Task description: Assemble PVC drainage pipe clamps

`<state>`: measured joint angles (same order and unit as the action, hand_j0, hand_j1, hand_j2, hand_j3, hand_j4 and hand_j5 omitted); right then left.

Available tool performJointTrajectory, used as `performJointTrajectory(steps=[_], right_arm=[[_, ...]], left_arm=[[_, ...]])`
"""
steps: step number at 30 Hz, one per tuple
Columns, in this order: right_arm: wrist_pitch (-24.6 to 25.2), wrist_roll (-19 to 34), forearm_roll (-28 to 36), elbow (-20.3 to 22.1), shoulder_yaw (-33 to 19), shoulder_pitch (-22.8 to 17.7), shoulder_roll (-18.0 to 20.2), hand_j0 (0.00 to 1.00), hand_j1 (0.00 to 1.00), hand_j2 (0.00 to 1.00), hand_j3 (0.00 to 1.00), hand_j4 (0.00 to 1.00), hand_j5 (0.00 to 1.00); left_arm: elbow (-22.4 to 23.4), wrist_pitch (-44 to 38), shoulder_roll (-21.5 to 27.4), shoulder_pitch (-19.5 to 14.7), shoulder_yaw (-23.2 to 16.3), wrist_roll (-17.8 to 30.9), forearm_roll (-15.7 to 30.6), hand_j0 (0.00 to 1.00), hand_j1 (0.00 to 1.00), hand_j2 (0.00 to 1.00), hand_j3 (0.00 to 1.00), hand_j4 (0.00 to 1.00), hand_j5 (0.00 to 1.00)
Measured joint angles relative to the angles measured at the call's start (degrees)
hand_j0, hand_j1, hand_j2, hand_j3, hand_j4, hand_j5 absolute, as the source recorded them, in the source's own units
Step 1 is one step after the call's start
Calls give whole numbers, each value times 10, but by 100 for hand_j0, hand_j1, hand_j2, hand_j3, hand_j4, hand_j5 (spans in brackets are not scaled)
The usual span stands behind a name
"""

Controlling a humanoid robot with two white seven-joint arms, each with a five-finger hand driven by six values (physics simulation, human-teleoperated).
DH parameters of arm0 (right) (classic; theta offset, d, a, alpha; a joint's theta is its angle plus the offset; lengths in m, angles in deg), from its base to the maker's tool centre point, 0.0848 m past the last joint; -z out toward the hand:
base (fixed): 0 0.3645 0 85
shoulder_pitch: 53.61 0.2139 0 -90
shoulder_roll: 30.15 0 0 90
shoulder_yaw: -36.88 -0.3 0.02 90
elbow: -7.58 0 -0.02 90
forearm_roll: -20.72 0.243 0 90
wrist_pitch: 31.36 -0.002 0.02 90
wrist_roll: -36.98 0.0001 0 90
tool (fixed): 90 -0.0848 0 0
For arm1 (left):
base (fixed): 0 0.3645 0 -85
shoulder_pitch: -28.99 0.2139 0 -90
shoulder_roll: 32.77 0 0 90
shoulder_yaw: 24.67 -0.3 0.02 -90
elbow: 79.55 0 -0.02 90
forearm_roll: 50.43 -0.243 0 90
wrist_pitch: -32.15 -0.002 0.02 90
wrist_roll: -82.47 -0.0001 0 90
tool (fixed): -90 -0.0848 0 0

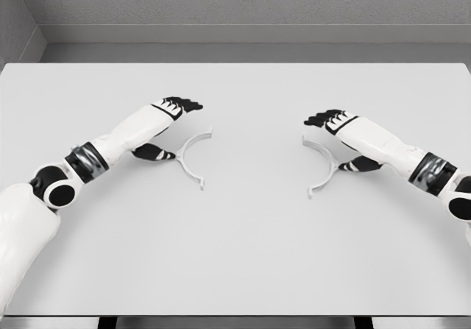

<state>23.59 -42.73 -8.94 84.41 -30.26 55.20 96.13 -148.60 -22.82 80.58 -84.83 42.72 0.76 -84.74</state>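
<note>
Two white C-shaped clamp halves lie flat on the white table (pixel 243 255). The left clamp half (pixel 188 174) opens toward the right, and the right clamp half (pixel 322 186) opens toward the left. My left hand (pixel 178 128) hovers at the left half with its fingers stretched out above the upper arc. Its dark thumb (pixel 153 151) rests beside the half's outer tab. My right hand (pixel 324 143) mirrors this at the right half, fingers extended over the upper arc and thumb (pixel 356 165) beside the outer tab. Neither hand holds anything. The two halves lie roughly 140 pixels apart.
The table's far edge stops short of a grey wall (pixel 250 5). Both white forearms come in low from the lower corners and lie across the table's sides.
</note>
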Motion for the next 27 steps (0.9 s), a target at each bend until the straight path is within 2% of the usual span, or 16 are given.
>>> performJointTrajectory(steps=[27], right_arm=[[0, 0, 0, 0, 28, 17, -19, 100, 100, 100, 100, 100, 100]], left_arm=[[-5, 0, -31, 1, -9, 0, -2, 100, 100, 100, 100, 100, 100]])
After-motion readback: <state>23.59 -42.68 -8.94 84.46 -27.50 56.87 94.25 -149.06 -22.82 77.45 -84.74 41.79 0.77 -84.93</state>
